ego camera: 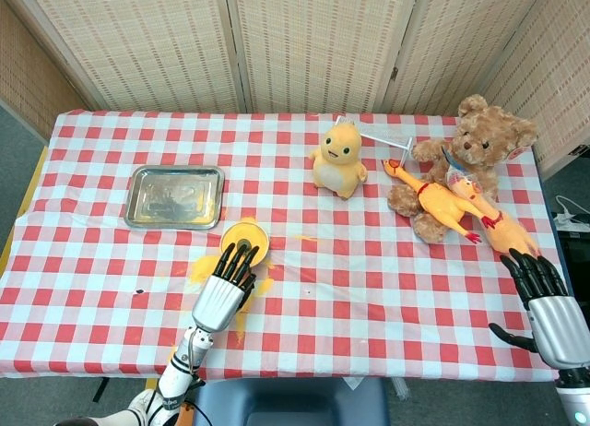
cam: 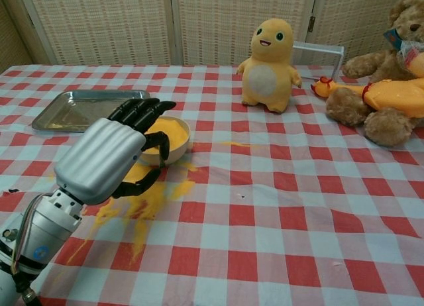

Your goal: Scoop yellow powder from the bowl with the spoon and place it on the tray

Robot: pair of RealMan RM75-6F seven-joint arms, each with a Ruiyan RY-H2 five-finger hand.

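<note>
A small bowl (ego camera: 251, 226) (cam: 183, 142) of yellow powder (cam: 172, 128) stands on the checked cloth, just right of the steel tray (ego camera: 175, 197) (cam: 93, 107). My left hand (ego camera: 221, 292) (cam: 109, 153) hovers at the bowl's near side, fingers stretched over its rim. One finger curls down, and a thin dark spoon handle (cam: 161, 161) hangs beneath it at the bowl's front; the spoon's bowl is hidden. At the table's near right corner my right hand (ego camera: 548, 311) is open, fingers spread, holding nothing.
Spilled yellow powder (ego camera: 201, 269) (cam: 142, 200) stains the cloth in front of the bowl. A yellow plush toy (ego camera: 336, 159), a teddy bear (ego camera: 466, 159) and a rubber chicken (ego camera: 452, 205) sit at the back right. A white wire frame (cam: 318, 51) stands behind the plush.
</note>
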